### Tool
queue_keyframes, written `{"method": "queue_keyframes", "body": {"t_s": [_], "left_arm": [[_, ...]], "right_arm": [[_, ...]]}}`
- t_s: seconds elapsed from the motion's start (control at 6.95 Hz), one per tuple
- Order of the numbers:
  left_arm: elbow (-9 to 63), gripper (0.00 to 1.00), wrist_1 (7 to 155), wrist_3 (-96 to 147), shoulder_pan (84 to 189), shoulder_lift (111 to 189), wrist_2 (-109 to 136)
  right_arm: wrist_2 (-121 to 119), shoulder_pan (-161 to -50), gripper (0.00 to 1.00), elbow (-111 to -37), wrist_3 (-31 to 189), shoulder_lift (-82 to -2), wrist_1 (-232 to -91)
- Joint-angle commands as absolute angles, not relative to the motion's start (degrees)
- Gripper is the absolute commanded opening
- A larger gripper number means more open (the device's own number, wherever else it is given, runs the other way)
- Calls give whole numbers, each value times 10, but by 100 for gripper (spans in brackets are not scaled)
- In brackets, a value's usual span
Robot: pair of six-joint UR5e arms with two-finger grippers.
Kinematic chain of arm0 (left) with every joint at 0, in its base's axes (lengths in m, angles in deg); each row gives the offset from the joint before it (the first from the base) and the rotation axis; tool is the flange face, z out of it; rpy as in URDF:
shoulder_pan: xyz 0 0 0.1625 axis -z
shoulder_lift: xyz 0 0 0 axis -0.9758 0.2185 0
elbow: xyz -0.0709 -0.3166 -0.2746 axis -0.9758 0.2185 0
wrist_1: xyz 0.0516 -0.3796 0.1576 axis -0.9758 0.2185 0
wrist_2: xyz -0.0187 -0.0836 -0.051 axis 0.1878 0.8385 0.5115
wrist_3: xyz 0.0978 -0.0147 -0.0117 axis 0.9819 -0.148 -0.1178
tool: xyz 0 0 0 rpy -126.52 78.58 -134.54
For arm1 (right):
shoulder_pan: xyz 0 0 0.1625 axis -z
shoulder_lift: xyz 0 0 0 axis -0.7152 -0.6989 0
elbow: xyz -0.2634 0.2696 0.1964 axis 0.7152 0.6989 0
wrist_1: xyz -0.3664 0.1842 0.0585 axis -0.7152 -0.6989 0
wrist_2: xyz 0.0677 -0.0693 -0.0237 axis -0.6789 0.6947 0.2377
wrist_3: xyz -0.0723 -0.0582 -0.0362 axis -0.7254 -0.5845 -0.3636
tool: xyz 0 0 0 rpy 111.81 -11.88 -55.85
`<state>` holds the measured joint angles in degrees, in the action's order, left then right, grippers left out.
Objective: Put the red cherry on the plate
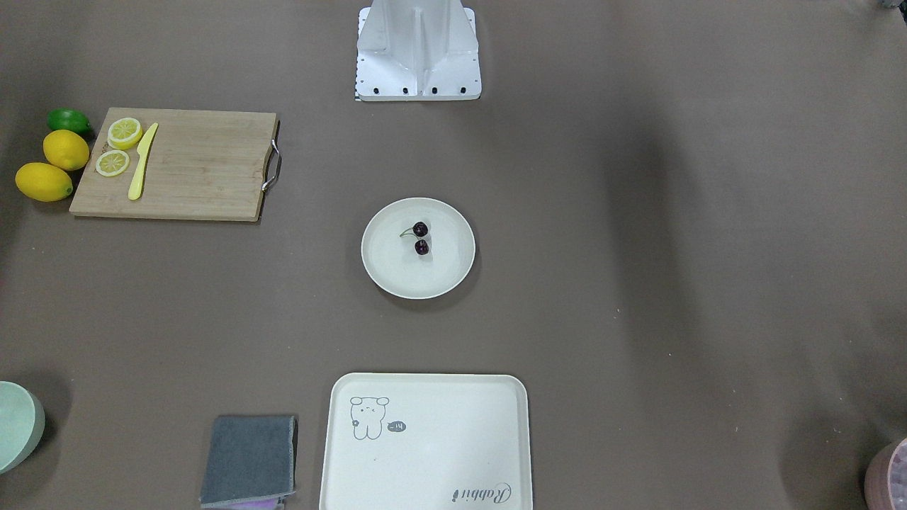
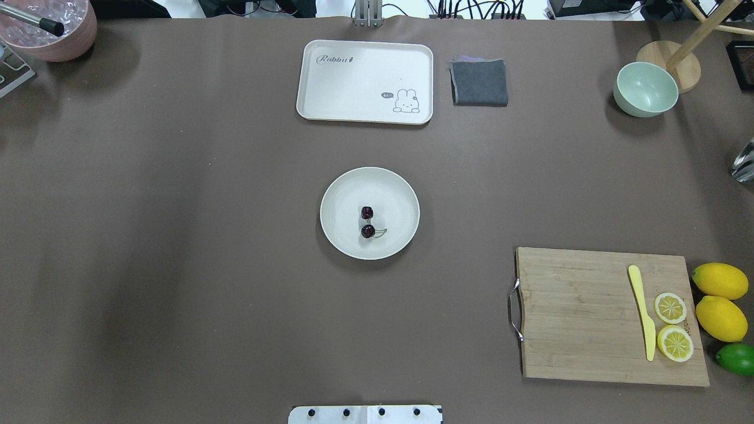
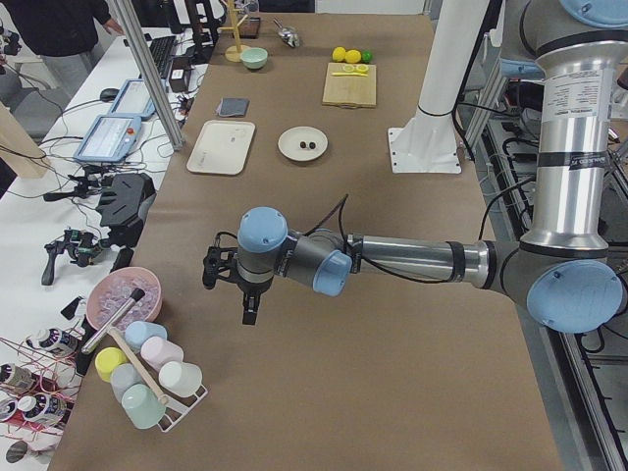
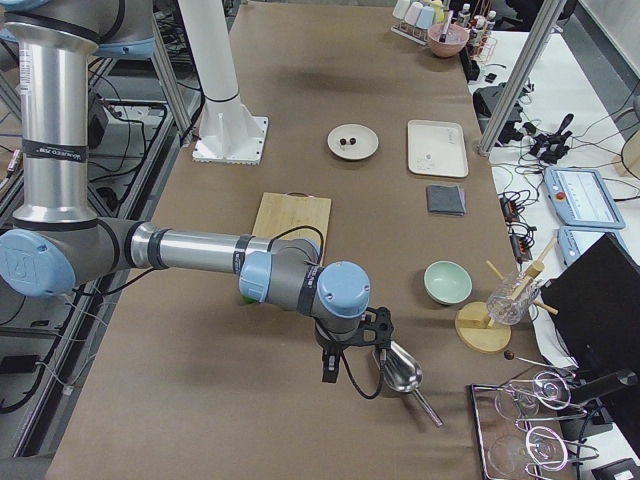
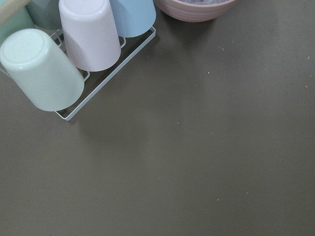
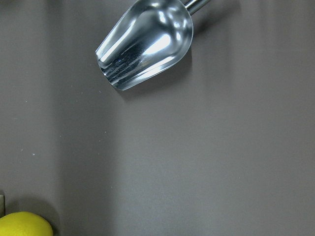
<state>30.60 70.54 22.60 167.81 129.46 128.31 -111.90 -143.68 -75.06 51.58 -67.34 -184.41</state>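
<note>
The red cherry, two dark glossy fruits joined by thin stems, lies inside the round cream plate at the table's middle. Both also show small in the side views: the cherry on the plate. My left gripper hangs far off near a cup rack at the table's left end. My right gripper hovers at the opposite end beside a metal scoop. Whether either is open or shut I cannot tell; nothing shows between their fingers.
A cream rabbit tray and grey cloth lie beyond the plate. A pale green bowl, a cutting board with a yellow knife and lemon slices, lemons and a lime sit on the right. A pink bowl, cups and scoop stand at the ends.
</note>
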Motion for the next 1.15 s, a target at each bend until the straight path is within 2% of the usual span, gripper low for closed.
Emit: {"method": "queue_keyframes", "body": {"t_s": [0.0,1.01], "left_arm": [[308,99,655,278,1705,1295,1284],[306,99,652,278,1713,1293,1270]], "right_arm": [[-1121,-1440,100,-756,519,-673,-1844],[-1116,-1440,100,-764,526,-671,-1844]]}}
